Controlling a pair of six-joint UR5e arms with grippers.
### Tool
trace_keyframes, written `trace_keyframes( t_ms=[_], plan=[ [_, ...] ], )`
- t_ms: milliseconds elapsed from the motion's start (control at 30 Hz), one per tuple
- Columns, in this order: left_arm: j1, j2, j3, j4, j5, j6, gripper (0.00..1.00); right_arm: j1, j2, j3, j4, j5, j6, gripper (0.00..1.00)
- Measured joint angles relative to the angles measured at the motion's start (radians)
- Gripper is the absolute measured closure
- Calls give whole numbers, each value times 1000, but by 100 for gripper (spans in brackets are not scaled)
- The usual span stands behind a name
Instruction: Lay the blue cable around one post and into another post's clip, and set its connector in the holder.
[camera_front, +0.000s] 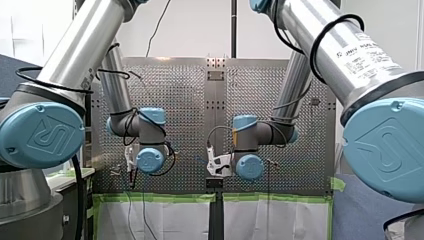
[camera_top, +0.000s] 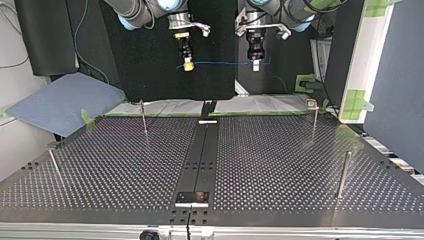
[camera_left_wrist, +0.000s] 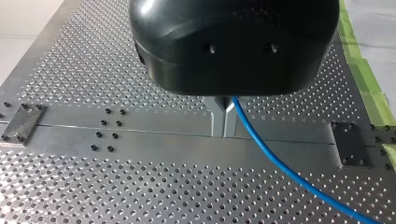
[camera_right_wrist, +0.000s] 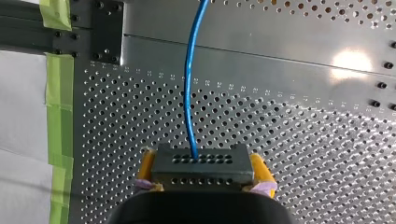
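— What is the front view giving us?
— Both arms are reaching in over the perforated table (camera_front: 175, 100). My left arm (camera_front: 150, 160) is hanging at that view's left and my right arm (camera_front: 249, 166) at its right, near each other on either side of the table's middle strip (camera_front: 216, 107). The wrists are hiding the fingers there, and the cable is too thin to follow.

— And from across the table?
— The right gripper (camera_top: 188, 64) is hanging at the top view's left and showing a yellow tip. The left gripper (camera_top: 256, 64) is hanging at its right. The blue cable (camera_top: 222, 63) is stretching between them, nearly level, in the air. Thin posts (camera_top: 143, 117) are standing upright on the table, all well apart from the cable.

— What is the left wrist camera seeing?
— The metal fingers (camera_left_wrist: 219, 116) are pressing together on the blue cable. It is coming out from between them and slanting away over the perforated plate.

— And the right wrist camera?
— The yellow pads (camera_right_wrist: 258, 163) are clamping a dark connector (camera_right_wrist: 201, 170) from both sides; it is a block with rows of small holes. The blue cable is leaving the middle of the block's face and running straight ahead of the gripper, over the holes and across the bare strip. Green tape (camera_right_wrist: 60, 93) is edging the table beside it.
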Motion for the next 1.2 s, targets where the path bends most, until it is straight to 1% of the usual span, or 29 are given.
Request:
trace_keyframes(
  t_ms=[433, 500, 600, 667, 733, 867, 933, 1067, 1133, 1200],
  plan=[
    [-1, -2, -2, -1, 1, -2, 100, 0, 0, 0, 0, 0, 0, 100],
    [-9, -10, -7, -10, 2, -10, 100, 4, -3, 2, 4, 3, 4, 100],
    [-16, -16, -7, -29, 4, -29, 100, 21, -22, -3, 22, 22, 22, 100],
    [-15, -10, -4, -42, 9, -42, 100, 29, -39, -7, 39, 39, 39, 100],
    [-14, 3, 4, -60, 15, -54, 100, 31, -55, -9, 55, 55, 56, 100],
    [-12, 35, 18, -95, 25, -64, 100, 26, -87, -10, 87, 78, 87, 100],
    [-12, 46, 25, -113, 26, -68, 100, 23, -104, -11, 101, 79, 104, 100],
    [-10, 53, 43, -148, 27, -86, 100, 17, -133, -19, 116, 67, 133, 100],
    [-9, 53, 55, -165, 27, -95, 100, 14, -149, -31, 129, 63, 145, 100],
    [-9, 54, 70, -182, 26, -102, 100, 12, -165, -44, 142, 60, 151, 100]
  ],
)
